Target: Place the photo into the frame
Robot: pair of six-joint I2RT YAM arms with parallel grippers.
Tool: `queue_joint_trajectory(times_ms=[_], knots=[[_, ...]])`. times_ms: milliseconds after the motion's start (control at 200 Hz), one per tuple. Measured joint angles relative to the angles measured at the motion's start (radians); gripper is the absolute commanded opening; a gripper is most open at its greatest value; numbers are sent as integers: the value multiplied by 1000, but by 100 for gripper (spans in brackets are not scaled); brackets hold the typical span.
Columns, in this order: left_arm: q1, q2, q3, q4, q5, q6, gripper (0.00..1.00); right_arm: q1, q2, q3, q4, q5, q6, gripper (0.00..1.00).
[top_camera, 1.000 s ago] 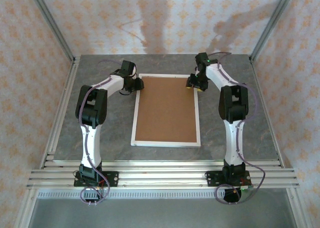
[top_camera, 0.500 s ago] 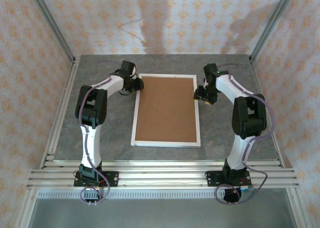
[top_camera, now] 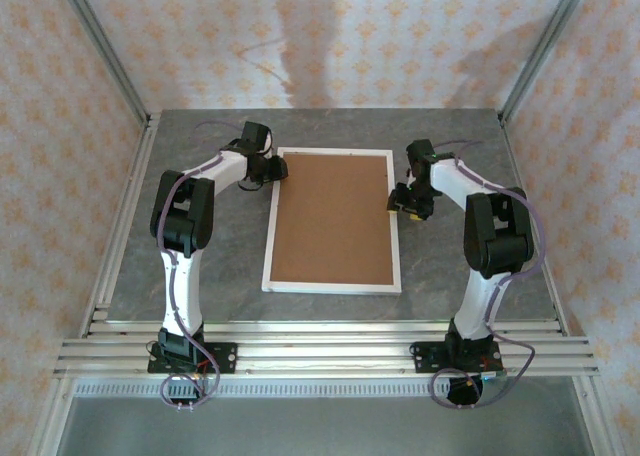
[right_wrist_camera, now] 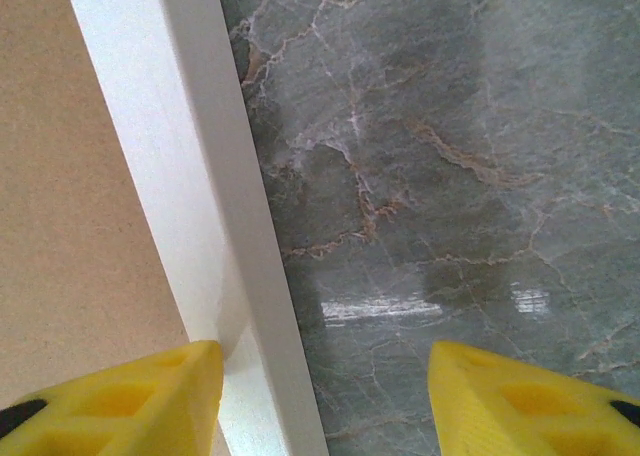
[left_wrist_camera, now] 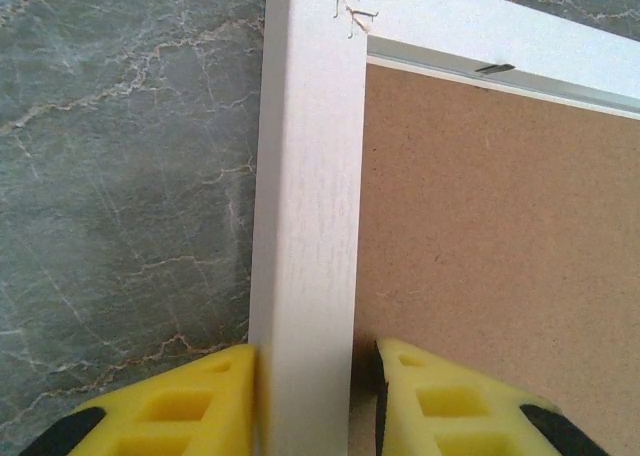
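The white frame (top_camera: 331, 288) lies flat mid-table with a plain brown backing board (top_camera: 332, 216) filling its opening. The photo is hidden. My left gripper (top_camera: 272, 168) sits at the frame's far left corner. In the left wrist view its yellow fingers (left_wrist_camera: 200, 401) clamp the white left border (left_wrist_camera: 305, 176), one outside and one on the board side. My right gripper (top_camera: 405, 204) is open beside the frame's right border (right_wrist_camera: 170, 146). One of its fingers hangs over the border and the other over bare table, with nothing held.
The grey marbled table (top_camera: 200, 266) has free room to the left, right and front of the frame. Aluminium rails (top_camera: 320, 351) run along the near edge. Patterned walls and metal posts enclose the other sides.
My right gripper has moved off the frame's far right corner, outward and toward the near side, to just beside the right border. The left arm and the frame have not moved.
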Motion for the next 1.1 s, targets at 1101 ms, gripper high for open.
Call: queue_joint_trajectory(times_ms=[1101], knots=[[0,-8,-20,23,0,-15,31,31,-9,-60,70,-32,47,57]])
